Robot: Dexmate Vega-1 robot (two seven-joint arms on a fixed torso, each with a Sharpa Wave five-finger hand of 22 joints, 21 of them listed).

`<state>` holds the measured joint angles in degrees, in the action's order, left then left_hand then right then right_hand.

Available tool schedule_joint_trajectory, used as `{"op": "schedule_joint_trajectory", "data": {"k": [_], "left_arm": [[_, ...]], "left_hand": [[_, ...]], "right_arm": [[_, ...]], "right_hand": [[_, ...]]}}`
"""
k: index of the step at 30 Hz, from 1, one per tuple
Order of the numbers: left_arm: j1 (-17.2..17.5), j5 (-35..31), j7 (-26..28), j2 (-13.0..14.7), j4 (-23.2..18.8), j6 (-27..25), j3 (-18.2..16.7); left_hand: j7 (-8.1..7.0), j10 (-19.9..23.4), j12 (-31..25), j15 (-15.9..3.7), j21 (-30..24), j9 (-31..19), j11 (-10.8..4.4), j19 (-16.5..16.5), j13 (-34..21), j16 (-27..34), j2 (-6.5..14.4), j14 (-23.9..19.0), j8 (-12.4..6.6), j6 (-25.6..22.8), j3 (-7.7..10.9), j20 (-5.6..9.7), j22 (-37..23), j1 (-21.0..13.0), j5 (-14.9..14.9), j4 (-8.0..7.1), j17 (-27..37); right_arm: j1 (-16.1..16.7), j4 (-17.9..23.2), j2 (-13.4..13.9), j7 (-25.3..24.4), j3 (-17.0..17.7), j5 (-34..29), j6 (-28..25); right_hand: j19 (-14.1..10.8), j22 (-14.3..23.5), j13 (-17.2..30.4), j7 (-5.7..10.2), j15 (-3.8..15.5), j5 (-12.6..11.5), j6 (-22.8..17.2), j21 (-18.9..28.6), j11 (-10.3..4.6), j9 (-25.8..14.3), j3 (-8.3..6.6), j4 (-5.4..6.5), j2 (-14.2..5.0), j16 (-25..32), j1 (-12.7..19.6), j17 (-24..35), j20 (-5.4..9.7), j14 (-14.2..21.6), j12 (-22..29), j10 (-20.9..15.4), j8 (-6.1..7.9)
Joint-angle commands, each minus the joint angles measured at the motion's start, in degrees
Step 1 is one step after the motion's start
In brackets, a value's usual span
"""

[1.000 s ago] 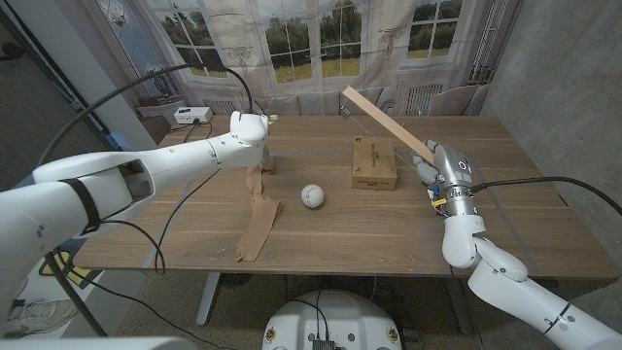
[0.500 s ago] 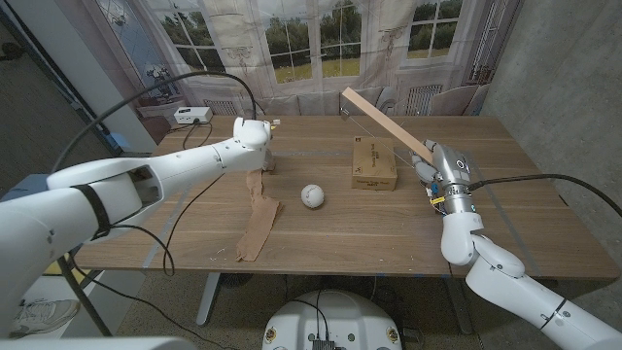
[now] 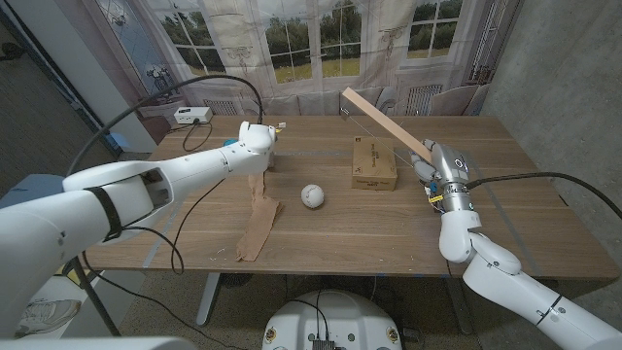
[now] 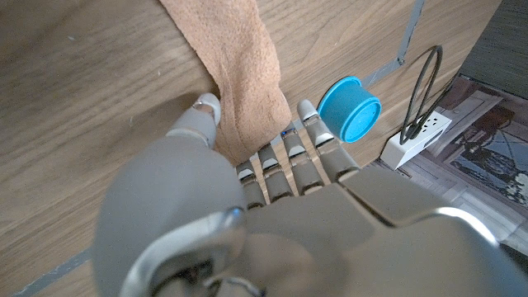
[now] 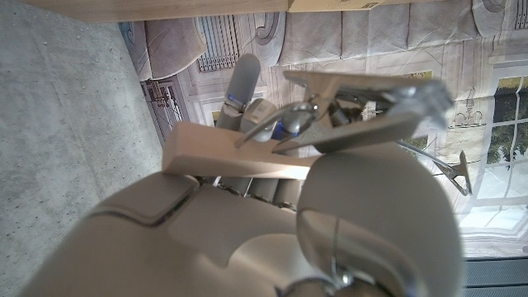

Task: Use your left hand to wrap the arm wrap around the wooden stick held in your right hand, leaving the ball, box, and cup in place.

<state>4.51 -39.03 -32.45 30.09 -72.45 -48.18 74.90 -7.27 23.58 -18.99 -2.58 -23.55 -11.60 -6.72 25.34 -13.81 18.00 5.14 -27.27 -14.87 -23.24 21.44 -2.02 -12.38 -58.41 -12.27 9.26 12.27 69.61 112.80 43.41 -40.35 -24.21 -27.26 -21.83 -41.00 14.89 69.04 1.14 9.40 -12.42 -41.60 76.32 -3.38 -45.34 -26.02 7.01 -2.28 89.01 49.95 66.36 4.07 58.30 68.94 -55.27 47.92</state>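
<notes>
Arm wrap (image 3: 257, 210): tan fabric strip, lies lengthwise on wooden table (image 3: 369, 233), left-centre of head frame; lower end near front edge, frayed; upper end lifted, w/ folds, at left hand. In left wrist view the wrap (image 4: 239, 74) runs from the hand out over the wood grain, soft suede-like surface, edge curled.

Left hand (image 3: 255, 137): arm extends from lower left of head frame diagonally to upper centre-left; the hand (image 4: 214, 190) is closing on the wrap's end betw. thumb and fingers (image 4: 307, 157), fingertips down at the tabletop.

Wooden stick (image 3: 387, 122): pale flat slat, tilted, rising from centre-right to upper centre of head frame, over the box. Right wrist view: stick (image 5: 239, 155) crosses the palm.

Right hand (image 3: 442, 167): centre-right of head frame, forearm upright from lower right; the hand (image 5: 272, 223) is closed round the stick's lower end.

Box (image 3: 374, 162): brown cardboard, centre-right, just left of right hand.
Ball (image 3: 311, 195): white, centre, betw. wrap and box, apart from both.
Cup (image 4: 349, 109): blue, beside left hand's fingertips in left wrist view; contact cannot tell.
</notes>
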Motion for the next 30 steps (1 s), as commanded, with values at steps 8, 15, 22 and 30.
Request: {"op": "schedule_joint_trajectory", "data": {"k": [8, 15, 22, 30], "left_arm": [[4.1, -6.6, 6.0, 0.4, -0.4, -1.5, -0.1], [6.3, -4.8, 9.4, 0.8, -0.3, -0.9, -3.5], [9.3, -2.1, 15.6, 2.6, -3.5, 0.7, -8.4], [13.4, -2.4, 26.6, 5.2, -8.9, 2.7, -13.2]], "left_hand": [[5.79, 13.3, -12.8, -10.7, -24.5, -2.9, 0.82, 11.5, -12.1, 19.3, 1.2, -18.4, -8.43, -24.7, -3.9, 9.03, -10.2, -27.5, 1.0, 1.11, 22.5], [11.53, 15.6, -15.5, -8.49, -29.1, -5.6, 3.74, 13.8, -15.3, 18.7, 1.2, -20.3, -12.16, -32.6, -3.0, 13.64, -9.3, -30.8, 0.7, 0.7, 24.5], [12.57, 18.5, -17.2, -8.06, -30.6, -7.1, 4.02, 15.6, -16.8, 17.4, 1.0, -23.5, -12.76, -33.3, -2.13, 13.57, -7.8, -30.4, 0.8, 0.23, 23.5], [12.84, 18.7, -17.4, -7.73, -31.2, -7.9, 4.25, 16.1, -17.6, 16.9, 1.0, -24.2, -12.97, -33.3, -1.72, 13.39, -7.0, -30.3, 1.0, 0.21, 23.2]], "right_arm": [[-1.3, 0.0, -0.3, 0.3, -1.5, -0.9, -1.2], [-0.7, 0.9, -0.4, -0.1, -1.5, -1.3, -2.3], [-0.3, 1.5, -0.6, -0.6, -1.4, -1.5, -2.7], [-0.3, 1.5, -0.8, -1.3, -1.6, -1.8, -2.3]], "right_hand": [[0.6, -0.6, 0.8, -1.13, 2.5, 0.0, -5.1, 1.1, -0.25, 0.2, -0.77, -0.1, -7.88, 0.6, -7.8, 4.8, 2.47, 0.1, 0.9, 0.6, 0.61], [0.8, -1.2, 0.0, -1.11, 2.5, 0.1, -4.9, 1.8, -0.25, 0.4, -0.9, -0.14, -7.86, 0.6, -7.9, 4.8, 2.4, 0.1, 0.5, 0.3, 0.83], [1.0, -1.8, -0.2, -1.13, 2.49, 0.1, -4.8, 2.5, -0.07, 0.6, -1.06, -0.19, -7.85, 0.6, -8.0, 4.8, 2.48, 0.1, 0.5, 0.3, 1.05], [1.2, -2.3, 0.1, -1.22, 2.5, 0.1, -4.8, 3.1, -0.2, 0.9, -1.21, -0.24, -7.84, 0.6, -8.1, 4.8, 2.51, 0.1, 0.6, 0.3, 1.25]]}}
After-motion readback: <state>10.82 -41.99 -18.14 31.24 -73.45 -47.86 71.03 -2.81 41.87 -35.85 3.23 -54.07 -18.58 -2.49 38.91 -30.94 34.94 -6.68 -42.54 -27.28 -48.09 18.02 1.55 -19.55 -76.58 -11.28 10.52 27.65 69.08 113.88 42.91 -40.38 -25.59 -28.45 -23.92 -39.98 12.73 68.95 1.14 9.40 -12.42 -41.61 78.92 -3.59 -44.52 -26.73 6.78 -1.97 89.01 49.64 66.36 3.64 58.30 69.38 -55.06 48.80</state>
